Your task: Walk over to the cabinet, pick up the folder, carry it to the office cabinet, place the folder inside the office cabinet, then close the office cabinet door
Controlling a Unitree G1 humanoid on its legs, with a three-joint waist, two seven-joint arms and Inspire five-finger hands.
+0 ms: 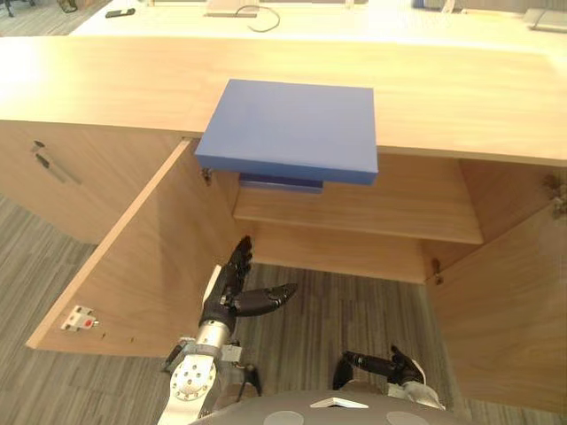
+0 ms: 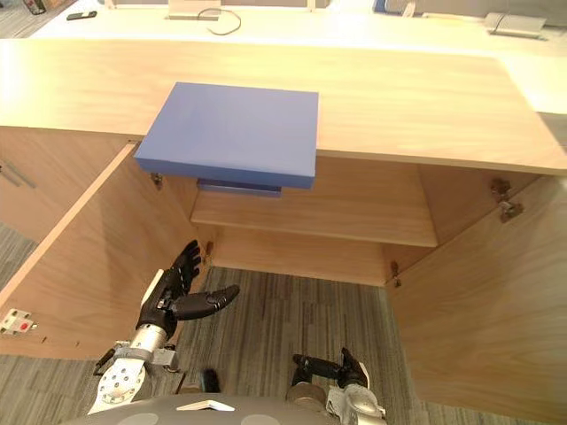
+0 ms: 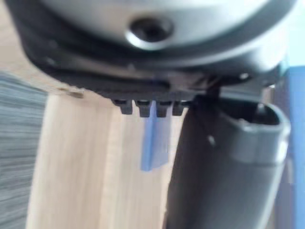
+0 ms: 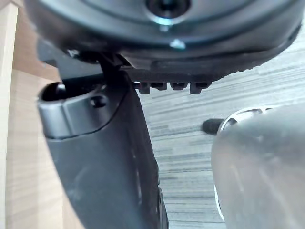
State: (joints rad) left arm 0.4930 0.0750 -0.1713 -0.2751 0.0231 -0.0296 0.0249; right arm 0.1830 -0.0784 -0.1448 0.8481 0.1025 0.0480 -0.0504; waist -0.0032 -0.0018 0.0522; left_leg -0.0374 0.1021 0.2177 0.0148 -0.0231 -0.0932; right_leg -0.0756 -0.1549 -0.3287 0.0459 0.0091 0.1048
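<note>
The folder (image 1: 288, 128) lies on the counter (image 1: 106, 84), overhanging its edge. Below the counter, left hand (image 1: 226, 297) and right hand (image 1: 394, 365) hang spread, empty; pickup, shelving and door-closing remain.

Left hand (image 1: 229, 297) raised with fingers straight; right hand (image 1: 390, 365) low, relaxed.

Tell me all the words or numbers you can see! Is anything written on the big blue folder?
No words, numbers or signs can be read here.
The flat blue rectangular folder on the light wooden cabinet top has a plain cover.
The small white catch with a red spot on the open wooden door shows no lettering.
Things on the white desk behind are too small to read.
</note>
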